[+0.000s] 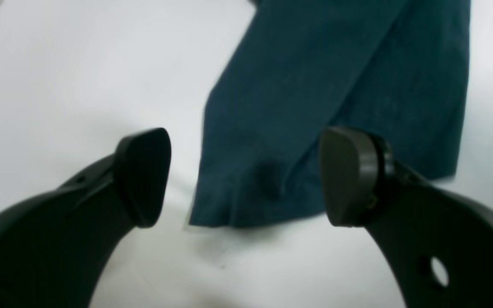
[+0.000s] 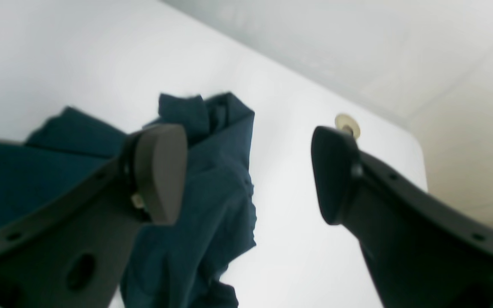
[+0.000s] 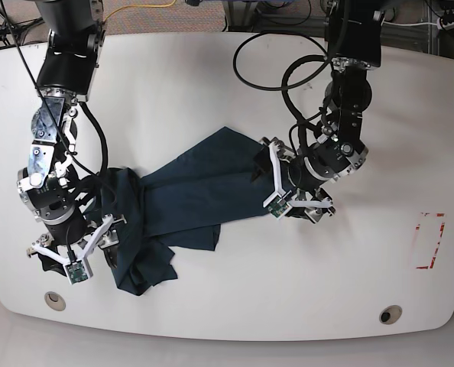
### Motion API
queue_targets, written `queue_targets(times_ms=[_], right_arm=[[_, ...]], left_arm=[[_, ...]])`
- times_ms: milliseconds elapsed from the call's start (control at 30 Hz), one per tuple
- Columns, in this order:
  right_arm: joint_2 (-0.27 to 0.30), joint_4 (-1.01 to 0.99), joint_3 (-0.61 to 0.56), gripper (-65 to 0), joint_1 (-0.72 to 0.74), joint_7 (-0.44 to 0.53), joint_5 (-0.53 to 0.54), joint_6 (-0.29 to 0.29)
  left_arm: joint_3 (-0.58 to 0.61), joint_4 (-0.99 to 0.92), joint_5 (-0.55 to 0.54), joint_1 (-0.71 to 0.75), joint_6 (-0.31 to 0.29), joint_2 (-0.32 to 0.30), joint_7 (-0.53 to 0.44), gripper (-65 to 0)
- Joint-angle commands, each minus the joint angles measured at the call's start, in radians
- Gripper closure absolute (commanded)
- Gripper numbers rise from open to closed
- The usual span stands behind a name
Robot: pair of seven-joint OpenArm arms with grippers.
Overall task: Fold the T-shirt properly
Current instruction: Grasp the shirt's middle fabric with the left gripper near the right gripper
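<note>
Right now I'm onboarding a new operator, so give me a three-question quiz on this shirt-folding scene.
1. True or false: the T-shirt lies neatly folded into a flat rectangle.
2. Multiple choice: in the left wrist view, the left gripper is A) clamped on cloth, B) open with the cloth's edge seen between its fingers, C) out of view.
3. Fill in: in the right wrist view, the right gripper is ____, holding nothing.

Key
1. False: it is spread crookedly on the white table, bunched near the right arm.
2. B.
3. Open.
</note>
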Motion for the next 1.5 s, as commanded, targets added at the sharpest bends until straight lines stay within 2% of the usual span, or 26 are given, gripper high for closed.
queue_targets(times_ms=[0,133,467,533,933,1200,1467], right_arm=[[0.018,-0.002,0.004,-44.5,0.027,0.018,0.008,0.001],[0.021,-0.012,0.005,-44.9,0.031,0.015,0.009,0.004],[0.019,0.004,0.020,-44.6,0.012,0.024,0.006,0.010],[0.022,0.005,0.022,-44.1,-0.003,0.022,0.007,0.009],[0.018,0.038,0.024,-43.7,-0.040,0.019,0.007,0.009],[0.018,0.052,0.017,-43.4,-0.055,0.017,0.007,0.005],[0.017,0.052,0.026,-43.8,-0.073,0.021,0.009,0.006]], left_arm=[[-0.016,0.007,-0.018,-0.009,0.029,0.016,-0.029,-51.0],[-0.017,-0.017,-0.015,-0.018,0.048,0.026,-0.043,-51.1],[-0.011,-0.151,0.005,-0.070,0.044,0.045,-0.097,-51.4],[0.012,-0.217,-0.003,-0.083,0.032,0.061,-0.117,-51.9],[0.071,-0.306,-0.012,-0.116,-0.002,0.084,-0.140,-51.8],[0.092,-0.277,-0.034,-0.111,-0.021,0.083,-0.135,-51.4],[0.086,-0.169,-0.029,-0.087,-0.023,0.085,-0.136,-48.7]])
